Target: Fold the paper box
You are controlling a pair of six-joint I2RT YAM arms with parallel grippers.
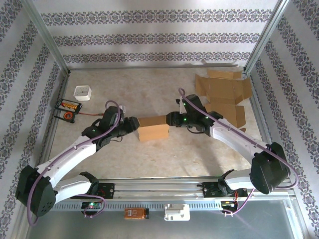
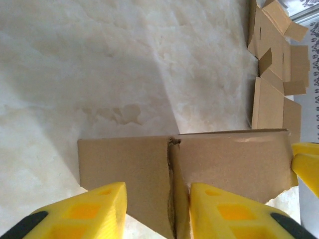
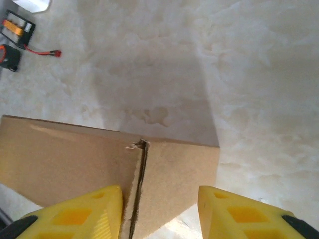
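**Light cardboard, half folded at mid-table**

The paper box (image 1: 153,128) sits at the centre of the table (image 1: 199,159). The left gripper (image 2: 158,196) and right gripper (image 3: 159,196) are both spread, each astride one end of it (nothing pinched). It is likely thin, springy and easily dented, so grip the flap edges near the creases.

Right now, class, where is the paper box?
Top view: the paper box sits mid-table between the left gripper and right gripper, with flat cardboard sheets at far right.

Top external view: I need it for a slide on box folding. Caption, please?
Both arms meet at the partly folded paper box, left gripper and right gripper open at its ends.
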